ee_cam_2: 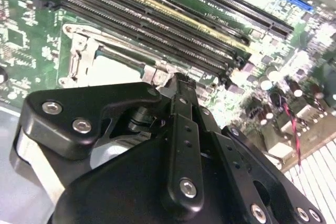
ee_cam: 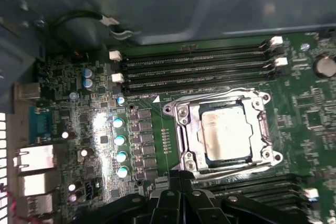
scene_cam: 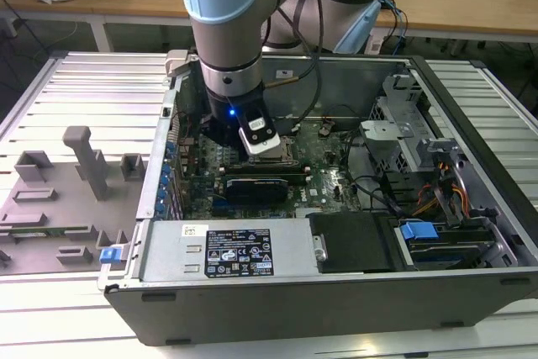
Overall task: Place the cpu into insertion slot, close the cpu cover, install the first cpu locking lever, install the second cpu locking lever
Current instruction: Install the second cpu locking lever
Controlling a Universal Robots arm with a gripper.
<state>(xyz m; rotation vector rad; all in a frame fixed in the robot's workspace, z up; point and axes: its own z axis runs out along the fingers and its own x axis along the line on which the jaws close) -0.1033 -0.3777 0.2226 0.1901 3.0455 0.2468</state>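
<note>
The pincer [ee_cam_2: 176,85], fingers pressed together w/ nothing between them, hangs just above the edge of the insertion slot [ee_cam: 223,132], where the cpu [ee_cam: 224,134] lies already seated under the cpu cover [ee_cam: 195,129], which seems closed, on the green motherboard [ee_cam: 94,129] inside the open pc case [scene_cam: 471,283].

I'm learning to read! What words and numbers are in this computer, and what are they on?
Nothing here can be read for sure.
big black label on the silvery box: print too small to read.
small white sticker on the same box: too small to read.
Top of the cpu: any marks are blurred.
green motherboard: tiny white print, blurred.
</note>
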